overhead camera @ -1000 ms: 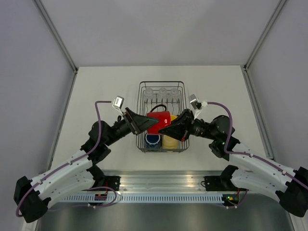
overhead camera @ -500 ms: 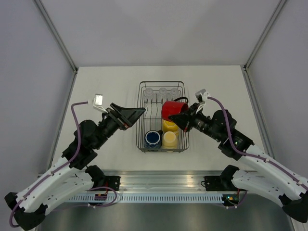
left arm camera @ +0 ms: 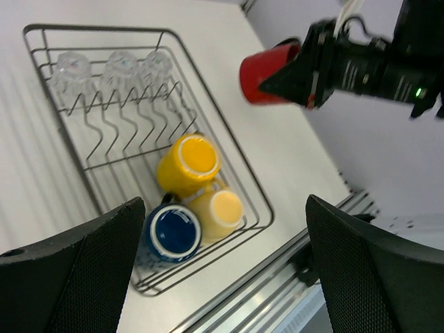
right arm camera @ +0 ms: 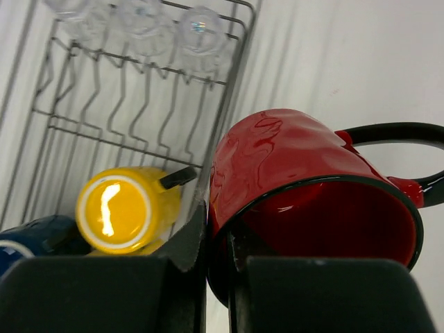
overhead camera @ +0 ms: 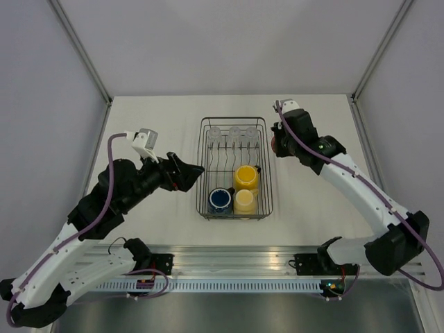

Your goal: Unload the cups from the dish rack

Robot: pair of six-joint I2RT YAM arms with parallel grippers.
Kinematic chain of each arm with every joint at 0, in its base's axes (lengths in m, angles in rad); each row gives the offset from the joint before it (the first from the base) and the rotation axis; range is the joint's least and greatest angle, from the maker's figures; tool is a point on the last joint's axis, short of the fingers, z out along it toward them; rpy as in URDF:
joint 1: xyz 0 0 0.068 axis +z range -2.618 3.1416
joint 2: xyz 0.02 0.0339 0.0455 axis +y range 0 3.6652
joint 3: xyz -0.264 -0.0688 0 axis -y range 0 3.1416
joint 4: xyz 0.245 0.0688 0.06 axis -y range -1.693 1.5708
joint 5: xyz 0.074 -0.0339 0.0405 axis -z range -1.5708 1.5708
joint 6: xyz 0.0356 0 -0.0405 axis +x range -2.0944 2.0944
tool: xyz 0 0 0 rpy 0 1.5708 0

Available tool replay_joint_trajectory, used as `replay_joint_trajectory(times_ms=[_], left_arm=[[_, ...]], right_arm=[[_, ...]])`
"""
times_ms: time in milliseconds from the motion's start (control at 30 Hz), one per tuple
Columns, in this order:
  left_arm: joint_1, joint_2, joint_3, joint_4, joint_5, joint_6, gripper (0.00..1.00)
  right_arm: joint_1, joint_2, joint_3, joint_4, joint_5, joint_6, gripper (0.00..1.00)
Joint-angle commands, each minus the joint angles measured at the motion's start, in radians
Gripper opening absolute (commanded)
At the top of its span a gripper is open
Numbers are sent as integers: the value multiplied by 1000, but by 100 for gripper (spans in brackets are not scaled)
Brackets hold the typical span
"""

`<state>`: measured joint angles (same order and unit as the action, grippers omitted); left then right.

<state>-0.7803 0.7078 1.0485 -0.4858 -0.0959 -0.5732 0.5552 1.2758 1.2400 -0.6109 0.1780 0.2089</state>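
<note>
Right jaws clamped on the rim of the red mug point(right arm camera: 291, 166) — tilted, just right of the dish rack point(overhead camera: 205, 139). Left jaws spread wide, empty, left of the rack

The pale bench point(overhead camera: 152, 125) carried a dark wire dish rack point(overhead camera: 229, 166), which stood flat near its middle, its long sides running near to far.

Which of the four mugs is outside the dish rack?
The red mug, held by the right gripper beside the dish rack; the yellow mug, blue mug and cream mug sit inside.
</note>
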Motion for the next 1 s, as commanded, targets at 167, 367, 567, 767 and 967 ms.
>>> replay_joint_trajectory(times_ms=[167,367,567,767,967], left_arm=[[4,-64,39,-260,-56,191,100],[3,-94,30,-292,-51,246,100],[3,-88,-7,-292,-74,276,100],[3,-76,-24,-286,-87,269,100],[3,-67,-16,-296,-107,276,100]], right_arm=[[-170,270,220,-119,-24,-146,0],[-231,470,323,-165,-17,-190,0],[-255,600,386,-182,-64,-239,1],[-288,692,418,-194,-83,-236,0],[-310,723,414,-181,-86,-224,4]])
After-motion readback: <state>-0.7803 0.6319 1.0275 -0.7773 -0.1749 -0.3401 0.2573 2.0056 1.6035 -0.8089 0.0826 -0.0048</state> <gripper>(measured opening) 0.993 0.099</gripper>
